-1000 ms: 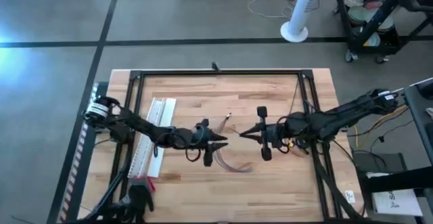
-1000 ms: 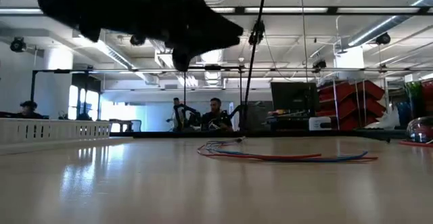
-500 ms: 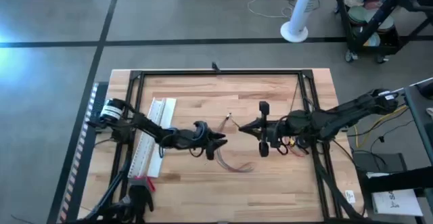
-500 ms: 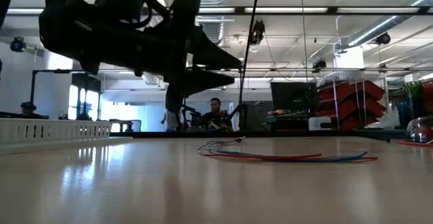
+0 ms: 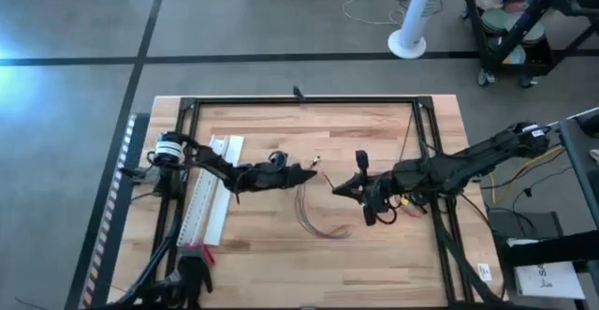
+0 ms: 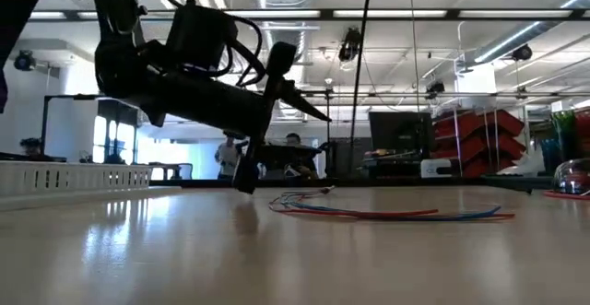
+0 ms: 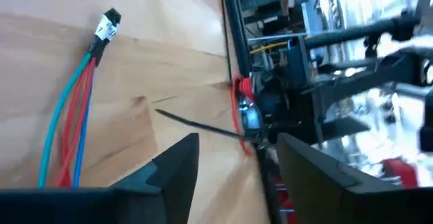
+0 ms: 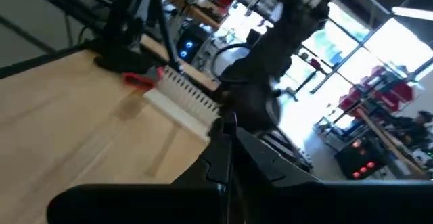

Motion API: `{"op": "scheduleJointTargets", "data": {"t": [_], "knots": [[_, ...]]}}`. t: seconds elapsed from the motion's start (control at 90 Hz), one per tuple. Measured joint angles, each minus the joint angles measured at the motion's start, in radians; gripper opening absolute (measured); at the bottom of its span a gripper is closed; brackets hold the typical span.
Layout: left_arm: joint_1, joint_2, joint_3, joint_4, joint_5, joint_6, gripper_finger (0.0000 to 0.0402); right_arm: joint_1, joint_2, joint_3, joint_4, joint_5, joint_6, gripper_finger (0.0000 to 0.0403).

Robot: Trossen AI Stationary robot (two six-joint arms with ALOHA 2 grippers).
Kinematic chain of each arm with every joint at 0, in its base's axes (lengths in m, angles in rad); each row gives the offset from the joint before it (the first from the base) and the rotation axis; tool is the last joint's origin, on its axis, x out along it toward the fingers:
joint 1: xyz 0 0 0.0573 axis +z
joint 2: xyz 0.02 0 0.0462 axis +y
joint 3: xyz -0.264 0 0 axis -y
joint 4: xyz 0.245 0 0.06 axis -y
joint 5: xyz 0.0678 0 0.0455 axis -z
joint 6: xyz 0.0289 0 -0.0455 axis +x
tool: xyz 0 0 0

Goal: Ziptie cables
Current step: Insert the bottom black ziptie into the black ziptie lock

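Note:
The cables, thin red, teal and blue wires, lie in a curve on the wooden table. Their small pale end points toward the far edge. My left gripper hovers open beside that end, with nothing between its fingers. My right gripper faces it from the right, shut on a thin black zip tie that sticks out toward my left gripper. In the low view the cables lie flat on the table. My right gripper pinches one end of the zip tie between its two shut fingers. The fingers come roughly level from the table's right. The tie sticks out past the fingertips toward the left, clear of the table.
A long white flat strip lies along the table's left side, with a red piece at its near end. A black frame stands around the work area. Bare wood lies near and far of the cables.
My left gripper has moved from over the cables' middle toward the far edge, up beside their pale end, and has turned about its wrist. The cables still lie partly covered and have not shifted. My right gripper has dropped slightly toward the near edge.

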Motion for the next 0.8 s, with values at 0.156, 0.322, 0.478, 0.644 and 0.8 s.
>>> {"op": "scheduleJointTargets", "data": {"t": [0.156,0.322,0.478,0.644,0.8], "knots": [[0.034,0.000,0.026,-0.002,0.110,-0.085,0.0192,0.032,0.000,0.000,0.005,0.033,-0.071,0.0000],[0.038,-0.002,0.059,-0.018,0.185,-0.168,0.0192,0.070,0.000,0.000,0.031,0.045,-0.194,0.0000],[0.049,-0.002,0.087,-0.046,0.229,-0.181,0.0192,0.097,0.044,-0.001,0.075,0.111,-0.299,0.0000],[0.061,-0.002,0.104,-0.060,0.230,-0.180,0.0192,0.111,0.123,-0.001,0.130,0.108,-0.345,0.0000],[0.069,-0.002,0.107,-0.069,0.235,-0.135,0.0192,0.112,0.178,-0.001,0.180,0.111,-0.344,0.0000]]}}
